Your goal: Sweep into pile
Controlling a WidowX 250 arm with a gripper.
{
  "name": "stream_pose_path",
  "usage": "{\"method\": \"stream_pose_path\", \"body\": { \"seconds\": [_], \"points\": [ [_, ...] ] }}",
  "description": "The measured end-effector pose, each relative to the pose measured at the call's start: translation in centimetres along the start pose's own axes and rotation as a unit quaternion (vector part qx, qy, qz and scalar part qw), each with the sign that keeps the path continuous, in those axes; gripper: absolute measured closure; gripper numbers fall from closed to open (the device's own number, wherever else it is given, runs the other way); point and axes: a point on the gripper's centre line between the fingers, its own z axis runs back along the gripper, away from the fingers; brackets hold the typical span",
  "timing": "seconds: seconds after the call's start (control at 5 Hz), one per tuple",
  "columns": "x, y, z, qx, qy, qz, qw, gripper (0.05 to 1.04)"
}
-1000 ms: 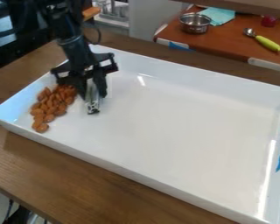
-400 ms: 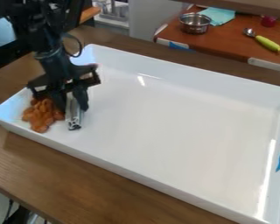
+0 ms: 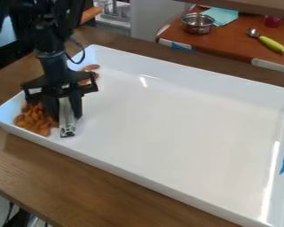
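I clench a metal bar in my jaws, just beside the almond pile near the 9 o'clock edge of the white tray; more almonds lie toward 10. Room spreads from 12 to 6.

Gripper holding tool, almonds in tray

The place was probably a robotics lab: a black robot arm with a looping cable hung above a wooden table.
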Motion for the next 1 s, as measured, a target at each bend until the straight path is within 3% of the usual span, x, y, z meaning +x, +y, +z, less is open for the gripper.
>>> {"method": "stream_pose_path", "body": {
  "seconds": [0.2,0.4,0.6,0.8,1.0],
  "points": [
    [-0.4,-0.4,0.1,0.029,-0.007,-0.020,0.9994,0.703],
    [-1.4,-2.0,0.5,-0.003,-0.024,-0.063,0.9977,0.703],
    [-3.5,-5.3,1.5,-0.046,-0.024,-0.154,0.9867,0.703],
    [-5.6,-8.8,3.4,-0.092,-0.029,-0.206,0.9738,0.703],
    [-6.6,-12.4,6.5,-0.109,-0.033,-0.222,0.9684,0.703]
  ]
}}
